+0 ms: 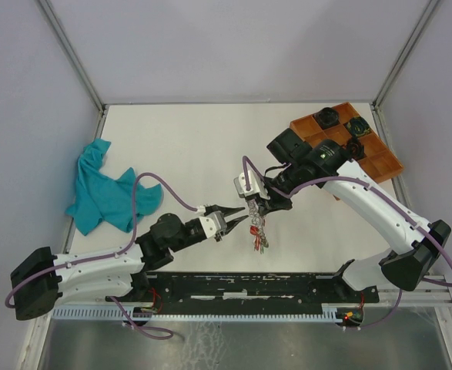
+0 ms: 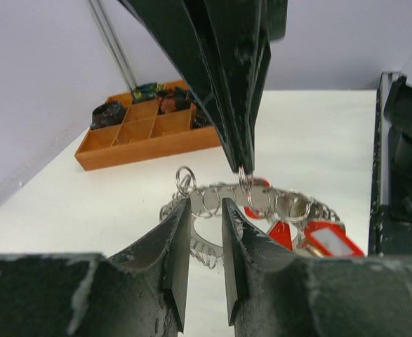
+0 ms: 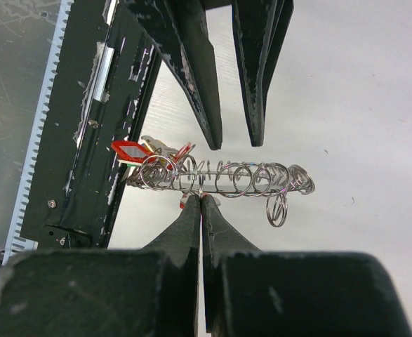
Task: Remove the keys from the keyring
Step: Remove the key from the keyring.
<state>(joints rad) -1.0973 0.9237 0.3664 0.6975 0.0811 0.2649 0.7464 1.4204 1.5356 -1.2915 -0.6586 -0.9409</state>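
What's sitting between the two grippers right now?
The keyring, with red-tagged keys at one end: in the right wrist view it spans the gap between the open left gripper and the right gripper, shut on a loop.

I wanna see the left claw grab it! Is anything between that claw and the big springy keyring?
Nothing visible is. The left gripper is open with the keyring just past its fingertips; the right gripper pinches a loop from the far side, not in between.

Right gripper (image 3: 201, 203), tips pressed together, pinches a loop of the coiled keyring (image 3: 251, 180); left gripper (image 3: 236, 142) hangs parted at its 12 o'clock, red-tagged keys (image 3: 132, 149) bunched at its 9 o'clock end.
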